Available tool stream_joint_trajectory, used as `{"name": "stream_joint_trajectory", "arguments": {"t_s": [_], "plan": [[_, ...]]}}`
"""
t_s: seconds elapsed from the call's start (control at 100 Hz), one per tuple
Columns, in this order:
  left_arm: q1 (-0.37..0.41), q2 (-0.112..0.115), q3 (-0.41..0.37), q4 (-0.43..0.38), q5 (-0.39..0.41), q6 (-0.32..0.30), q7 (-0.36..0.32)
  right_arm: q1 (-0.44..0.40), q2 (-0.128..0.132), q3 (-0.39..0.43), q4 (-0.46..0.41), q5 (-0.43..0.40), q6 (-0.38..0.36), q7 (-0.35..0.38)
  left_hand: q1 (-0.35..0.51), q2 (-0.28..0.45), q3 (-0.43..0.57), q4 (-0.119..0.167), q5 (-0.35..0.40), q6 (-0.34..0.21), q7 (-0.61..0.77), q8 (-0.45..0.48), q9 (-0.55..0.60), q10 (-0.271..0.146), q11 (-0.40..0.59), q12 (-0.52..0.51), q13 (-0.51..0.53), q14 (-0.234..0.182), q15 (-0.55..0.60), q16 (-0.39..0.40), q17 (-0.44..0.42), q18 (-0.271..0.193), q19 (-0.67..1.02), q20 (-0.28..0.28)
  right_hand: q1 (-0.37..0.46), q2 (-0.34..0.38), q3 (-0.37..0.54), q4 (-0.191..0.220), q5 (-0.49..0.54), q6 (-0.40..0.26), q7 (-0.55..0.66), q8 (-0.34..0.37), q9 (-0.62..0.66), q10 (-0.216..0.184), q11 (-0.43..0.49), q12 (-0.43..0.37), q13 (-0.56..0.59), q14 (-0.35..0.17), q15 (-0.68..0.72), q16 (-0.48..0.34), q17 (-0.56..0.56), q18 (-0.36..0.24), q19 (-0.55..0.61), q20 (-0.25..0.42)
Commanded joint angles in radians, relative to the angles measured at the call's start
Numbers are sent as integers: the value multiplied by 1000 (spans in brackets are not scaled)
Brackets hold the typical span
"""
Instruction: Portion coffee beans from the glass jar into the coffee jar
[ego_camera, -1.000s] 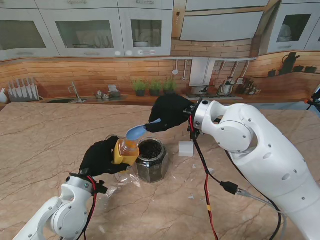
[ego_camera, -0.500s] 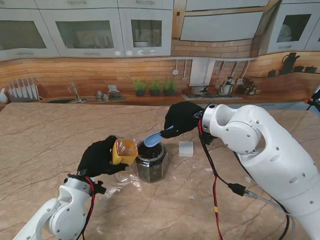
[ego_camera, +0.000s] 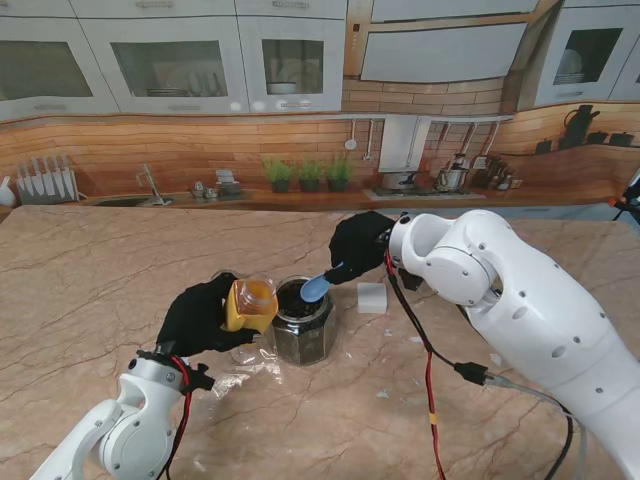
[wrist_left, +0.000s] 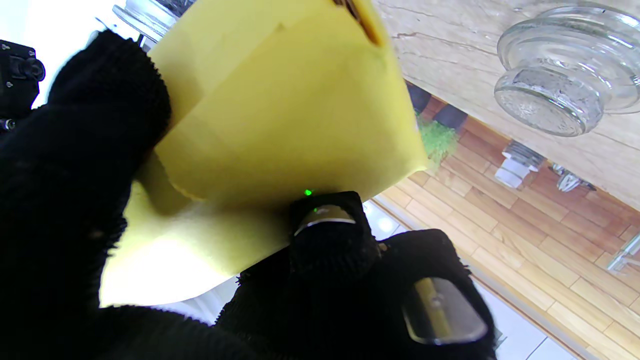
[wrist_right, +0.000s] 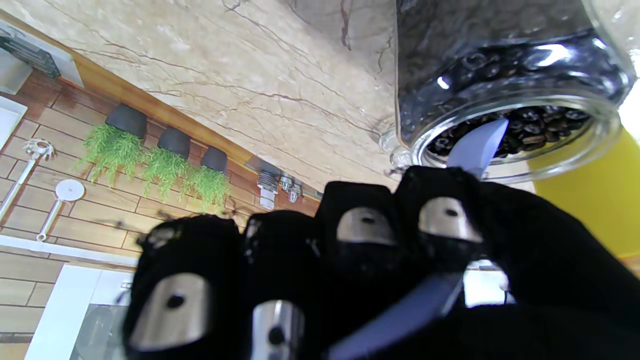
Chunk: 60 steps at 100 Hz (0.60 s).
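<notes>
**Q:** Left hand (ego_camera: 200, 315) first: what is it doing?

**A:** Its fingers are wrapped around the yellow coffee jar (ego_camera: 250, 303), held tilted off the desk (ego_camera: 90, 270), mouth leaning toward the glass jar (ego_camera: 302, 322). Across the last second it has barely shifted. The left wrist view shows mostly yellow wall and black fingers (wrist_left: 325, 235) pressed against it.

**Q:** And what changed?

**A:** The right side. A second ago the right hand (ego_camera: 358, 245) held the blue spoon (ego_camera: 318, 287) with its bowl up over the coffee jar; since then the hand has swung right and dropped, and now the spoon's bowl sits at the glass jar's mouth. The right wrist view has the blade dipping in over the dark coffee beans (wrist_right: 520, 132). The right hand is clamped on the handle.

**Q:** Meaning for the task?

**A:** I'd judge a new scoop is starting (whether the last spoonful landed in the yellow jar I cannot tell).

**Q:** Room to move?

**A:** Tight in the middle: the two jars are just beside each other, so the loaded spoon has a short path leftward, but it must clear the glass rim. A glass lid (wrist_left: 565, 75) lies on the desk near the left hand. A small white block (ego_camera: 372, 297) stands just right of the glass jar, under the right wrist. Elsewhere the desk is open, edges well away.
</notes>
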Motion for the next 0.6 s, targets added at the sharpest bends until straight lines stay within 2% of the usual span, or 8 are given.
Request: {"name": "stream_joint_trajectory", "arguments": {"t_s": [0.0,0.19,0.59], "plan": [[12,-5,5,-7,2,-3,5,15,-10,-14,4,-8,11,-3,205,180,270,165,110,-258,226,68,146,-99,96,73,-5,68,-42,2,-22,-114,191,-5,14,16,42,35,29,-47,23,12,72,53,45,7,0,-103,57,2,32,-42,235,7],[16,-5,12,-6,8,-4,13,67,-15,-71,20,-16,32,-4,205,180,270,165,112,-258,227,69,146,-99,97,73,-5,66,-42,2,-22,-117,189,-6,13,15,42,35,28,-49,22,13,72,51,46,7,1,-105,56,4,32,-46,236,7],[18,-6,10,-2,13,-5,23,168,-19,-178,47,-60,15,12,203,180,270,165,110,-262,228,70,146,-101,97,73,-5,65,-41,3,-22,-120,190,-5,5,18,43,36,27,-59,21,18,72,41,46,10,1,-116,55,7,33,-58,236,6]]}}
